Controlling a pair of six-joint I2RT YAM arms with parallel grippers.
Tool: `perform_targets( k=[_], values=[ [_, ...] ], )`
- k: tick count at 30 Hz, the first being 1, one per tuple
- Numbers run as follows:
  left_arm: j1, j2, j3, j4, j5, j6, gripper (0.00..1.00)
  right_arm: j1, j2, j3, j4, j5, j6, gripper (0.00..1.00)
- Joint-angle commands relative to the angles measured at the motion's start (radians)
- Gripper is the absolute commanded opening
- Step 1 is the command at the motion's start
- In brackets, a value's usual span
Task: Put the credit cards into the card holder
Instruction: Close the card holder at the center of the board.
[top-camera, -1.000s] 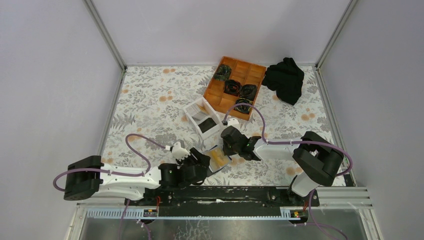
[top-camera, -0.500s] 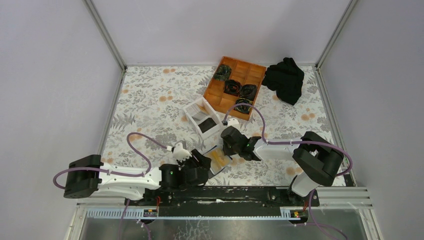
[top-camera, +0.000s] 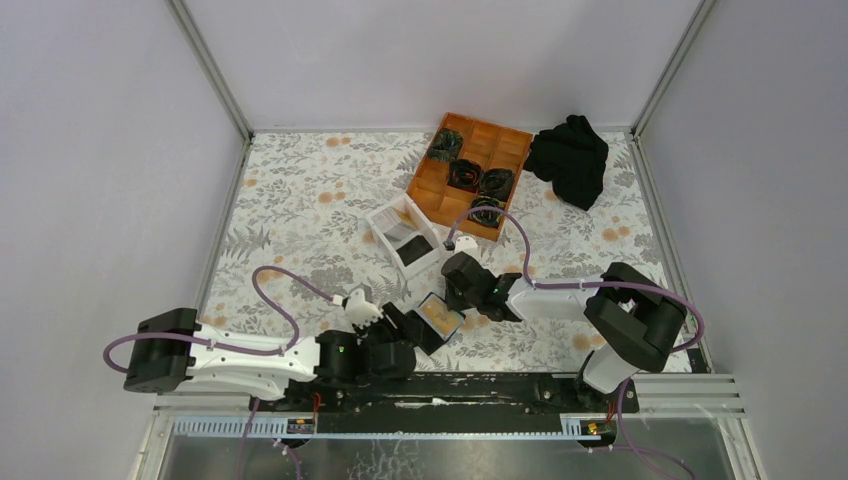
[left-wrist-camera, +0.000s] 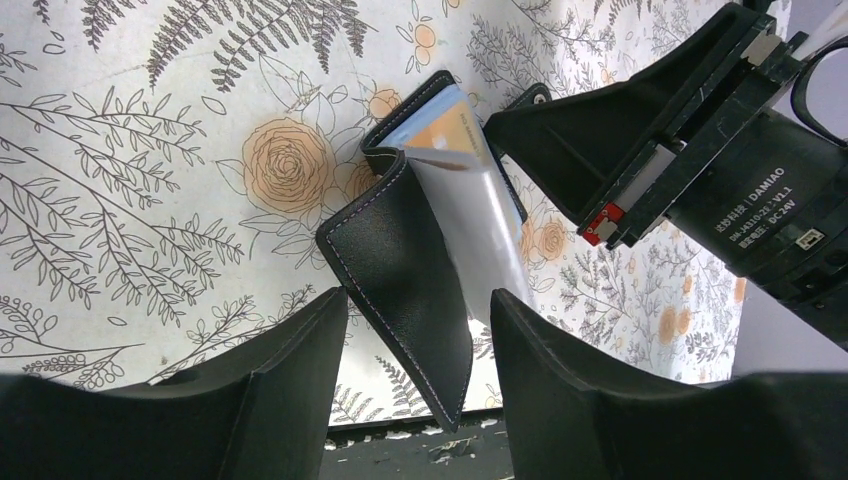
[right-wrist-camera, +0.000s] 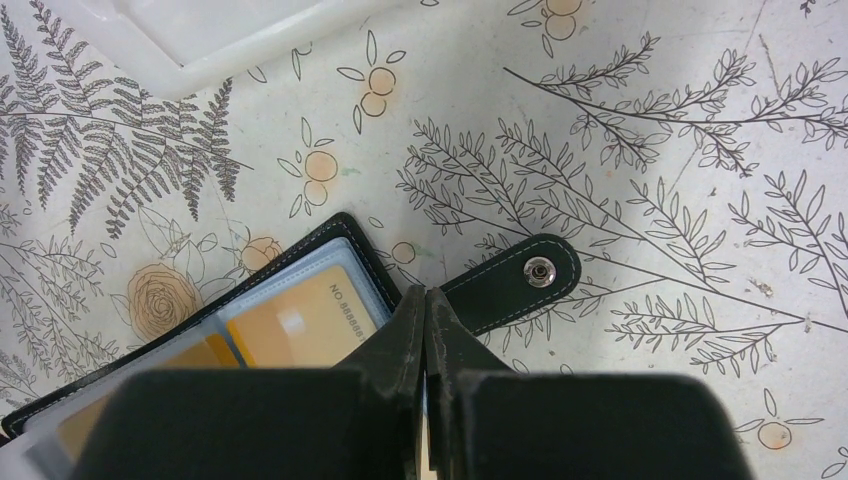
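The black card holder (left-wrist-camera: 405, 270) lies partly open on the floral table, its near cover raised on edge. Clear sleeves inside show an orange-tan credit card (right-wrist-camera: 300, 320) with a light blue border around it. My left gripper (left-wrist-camera: 418, 345) is open, and the raised cover's corner hangs between its fingers with a gap on each side. My right gripper (right-wrist-camera: 425, 295) is shut on the holder's far edge beside the snap strap tab (right-wrist-camera: 520, 280). From above, the card holder (top-camera: 436, 318) sits between both grippers.
A white open box (top-camera: 403, 236) stands just behind the holder. An orange wooden compartment tray (top-camera: 470, 175) with dark items and a black cloth (top-camera: 570, 158) lie at the back right. The black rail (top-camera: 450, 385) runs along the table's near edge.
The holder's near cover has swung up over the sleeves, hiding part of the orange card. My left gripper has shifted a little toward the holder. The right arm has stayed put.
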Motion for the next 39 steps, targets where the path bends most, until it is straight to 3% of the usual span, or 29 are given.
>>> perform_targets(
  k=[1,15,39],
  values=[
    [-0.011,-0.008,0.019,-0.040,-0.059,-0.042,0.62,0.013,0.043,-0.011,-0.018,-0.002,0.006,0.00],
    [-0.011,0.029,0.086,-0.054,-0.138,-0.019,0.63,0.016,0.042,-0.011,-0.021,-0.003,0.006,0.00],
    [-0.005,0.253,0.257,-0.020,-0.275,0.025,0.69,0.016,0.022,-0.028,-0.023,0.012,0.014,0.00]
  ],
)
